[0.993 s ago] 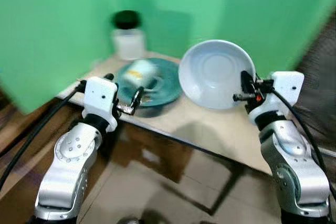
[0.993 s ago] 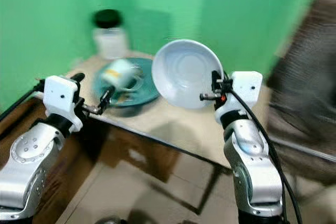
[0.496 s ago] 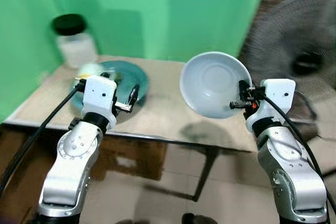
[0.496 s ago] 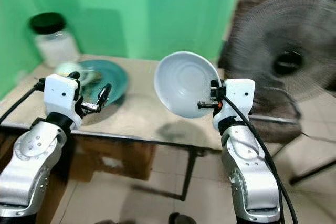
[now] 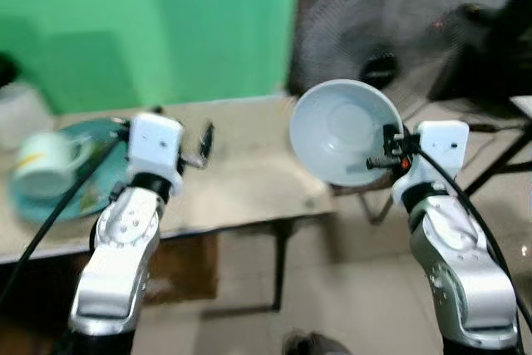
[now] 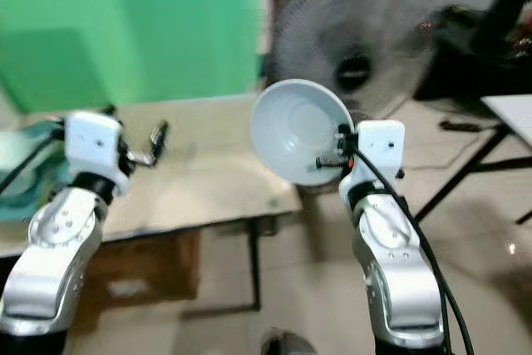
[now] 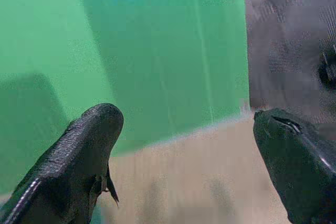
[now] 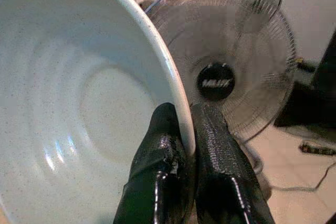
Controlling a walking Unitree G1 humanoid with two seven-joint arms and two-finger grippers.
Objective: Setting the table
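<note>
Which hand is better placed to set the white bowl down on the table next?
Right. The right hand already pinches the white bowl by its rim, beside the table; the left hand is open and empty.

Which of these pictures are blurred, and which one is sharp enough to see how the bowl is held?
Left eye view and right eye view: motion blur, worst on the cup and teal plate. Left wrist view: soft, the table smeared. Right wrist view: sharpest; the right gripper pinches the rim of the white bowl, with the fan behind.
</note>
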